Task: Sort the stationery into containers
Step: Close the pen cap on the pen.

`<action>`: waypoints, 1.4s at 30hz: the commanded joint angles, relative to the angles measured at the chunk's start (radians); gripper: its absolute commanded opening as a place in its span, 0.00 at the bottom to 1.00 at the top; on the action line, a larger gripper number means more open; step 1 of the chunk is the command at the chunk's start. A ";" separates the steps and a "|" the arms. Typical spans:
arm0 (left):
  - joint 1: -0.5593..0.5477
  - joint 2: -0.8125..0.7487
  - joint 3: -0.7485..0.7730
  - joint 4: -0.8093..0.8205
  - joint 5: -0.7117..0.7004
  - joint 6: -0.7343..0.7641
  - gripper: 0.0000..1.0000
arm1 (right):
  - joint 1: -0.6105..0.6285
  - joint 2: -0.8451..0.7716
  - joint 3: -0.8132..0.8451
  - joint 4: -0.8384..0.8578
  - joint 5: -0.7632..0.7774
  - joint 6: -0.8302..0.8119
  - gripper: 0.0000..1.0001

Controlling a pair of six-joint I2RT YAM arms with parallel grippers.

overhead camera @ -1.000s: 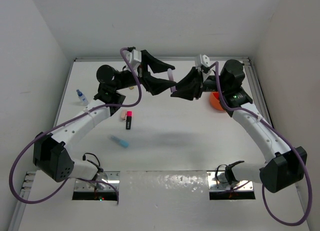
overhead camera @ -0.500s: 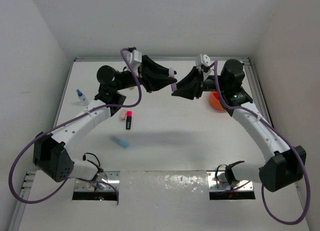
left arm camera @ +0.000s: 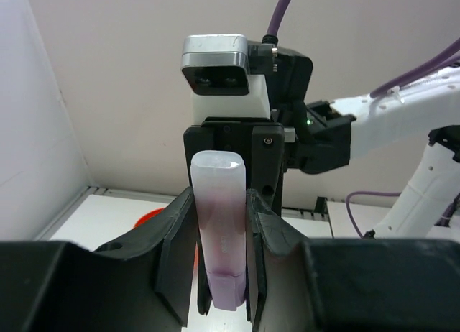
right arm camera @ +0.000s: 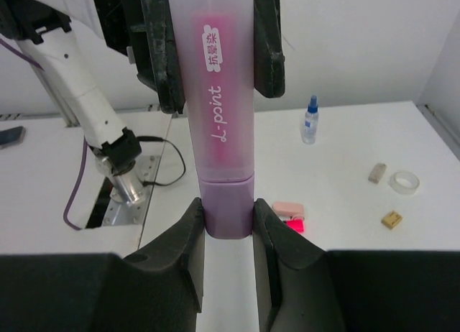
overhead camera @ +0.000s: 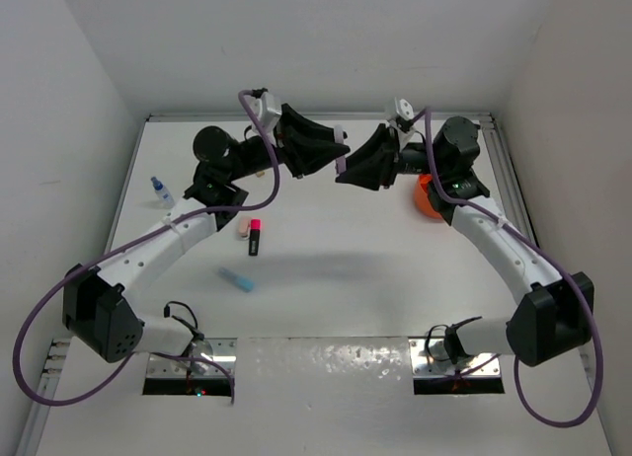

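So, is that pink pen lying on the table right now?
No, the pink pen is up in the air, held between the right pincer and the left pincer.

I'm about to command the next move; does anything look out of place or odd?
Only one thing: the pink highlighter hangs in mid-air, clamped by both the left gripper and the right gripper at once. Nothing looks spilled or damaged.

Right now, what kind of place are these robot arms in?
Probably a robot test booth: plain white walls box in a white table, with a left arm and right arm bolted to its near edge, purple cables trailing.
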 commanded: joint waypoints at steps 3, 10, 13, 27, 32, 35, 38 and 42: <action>-0.014 0.004 -0.049 -0.127 -0.003 0.086 0.00 | -0.016 0.000 -0.001 0.543 0.020 0.344 0.00; -0.016 0.010 -0.106 -0.146 0.005 0.119 0.00 | -0.042 0.015 0.011 0.766 0.050 0.498 0.00; -0.027 0.023 -0.125 -0.127 -0.003 0.103 0.00 | -0.018 0.006 0.037 0.690 0.047 0.448 0.00; -0.033 0.078 -0.122 -0.281 -0.049 0.233 0.00 | 0.045 -0.038 0.048 0.349 0.148 0.141 0.00; -0.017 0.061 -0.149 -0.291 -0.055 0.262 0.00 | 0.016 -0.055 0.016 0.376 0.189 0.164 0.00; -0.017 0.060 -0.155 -0.291 -0.055 0.265 0.00 | 0.010 -0.049 0.014 0.376 0.194 0.164 0.00; -0.017 0.056 -0.160 -0.267 -0.055 0.255 0.00 | 0.015 -0.034 0.010 0.383 0.185 0.175 0.00; -0.017 0.058 -0.166 -0.271 -0.060 0.262 0.00 | 0.009 -0.026 -0.010 0.468 0.194 0.228 0.00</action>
